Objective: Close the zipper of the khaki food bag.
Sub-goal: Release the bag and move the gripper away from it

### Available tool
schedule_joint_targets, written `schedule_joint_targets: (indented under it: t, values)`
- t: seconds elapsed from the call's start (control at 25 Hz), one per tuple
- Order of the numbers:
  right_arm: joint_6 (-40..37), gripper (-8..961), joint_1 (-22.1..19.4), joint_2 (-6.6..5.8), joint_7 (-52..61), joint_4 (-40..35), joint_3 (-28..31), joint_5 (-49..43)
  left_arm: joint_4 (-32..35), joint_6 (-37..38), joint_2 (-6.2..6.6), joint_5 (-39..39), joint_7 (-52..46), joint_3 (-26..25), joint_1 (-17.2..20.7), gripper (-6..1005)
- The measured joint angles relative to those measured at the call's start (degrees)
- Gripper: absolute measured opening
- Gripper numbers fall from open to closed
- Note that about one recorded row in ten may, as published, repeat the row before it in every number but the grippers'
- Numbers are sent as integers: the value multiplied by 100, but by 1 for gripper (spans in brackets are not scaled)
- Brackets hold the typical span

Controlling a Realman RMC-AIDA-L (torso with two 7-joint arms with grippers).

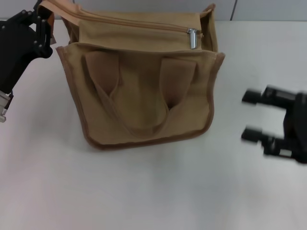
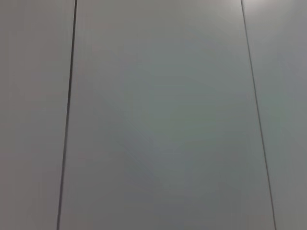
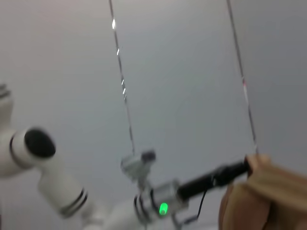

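The khaki food bag (image 1: pixel 144 96) stands on the white table in the middle of the head view, with one looped handle hanging down the front. The zipper (image 1: pixel 139 24) runs across the top panel, and its silver pull tab (image 1: pixel 193 38) lies at the bag's right end. My left gripper (image 1: pixel 42 19) is at the bag's top left corner and is shut on the fabric edge there. The right wrist view shows that gripper (image 3: pixel 235 170) touching the bag's corner (image 3: pixel 261 196). My right gripper (image 1: pixel 250 115) is open and empty above the table, to the right of the bag.
The white table (image 1: pixel 153 191) extends in front of the bag and to its right. A grey panelled wall (image 2: pixel 158 115) fills the left wrist view. My left arm's white links (image 3: pixel 53 177) show in the right wrist view.
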Motion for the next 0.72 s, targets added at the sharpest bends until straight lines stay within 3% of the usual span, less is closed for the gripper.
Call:
schedule_joint_targets:
  t: [0.32,0.56,0.72]
  values:
    - [506,753,30,120,-453,57,-6,-1326,40,-48,10,21,-213,38,106,19]
    - [624,768,55,140,-496,63,-1,-1467,186,39,13,30,-290,353,185,49]
    - [638,768,78,142,-497,67,14,-1459,591,-9,39,37,-1249,500,293,89]
